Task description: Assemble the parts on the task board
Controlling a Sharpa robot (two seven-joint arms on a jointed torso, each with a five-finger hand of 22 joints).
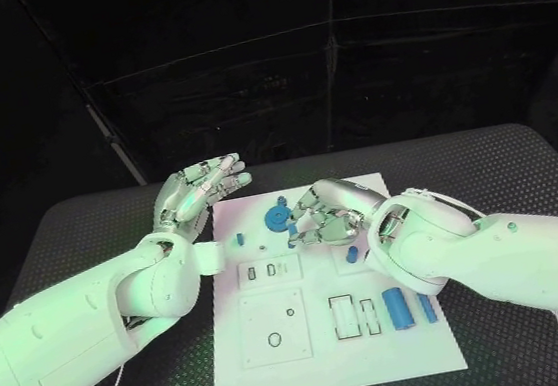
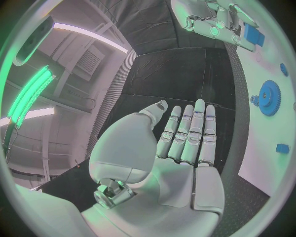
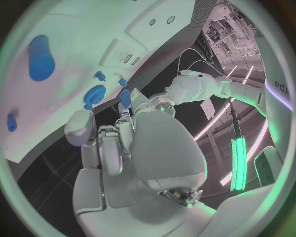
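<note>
The white task board (image 1: 333, 351) lies in the middle of the table. On its far part sit a blue gear (image 1: 277, 218) and small blue parts (image 1: 241, 239). Two blue cylinders (image 1: 398, 307) lie near the board's right edge. My right hand (image 1: 326, 213) hovers over the far half of the board beside the gear, fingers curled. In the right wrist view its fingertips pinch a small blue part (image 3: 125, 97) just right of the gear (image 3: 94, 94). My left hand (image 1: 200, 192) is raised at the board's far left corner, palm facing sideways and fingers (image 2: 188, 133) side by side, holding nothing.
Rectangular slots (image 1: 344, 315) and a raised plate with holes (image 1: 273, 327) take up the near half of the board. Another small blue part (image 1: 352, 253) lies under my right wrist. Black ribbed matting (image 1: 97, 235) surrounds the board.
</note>
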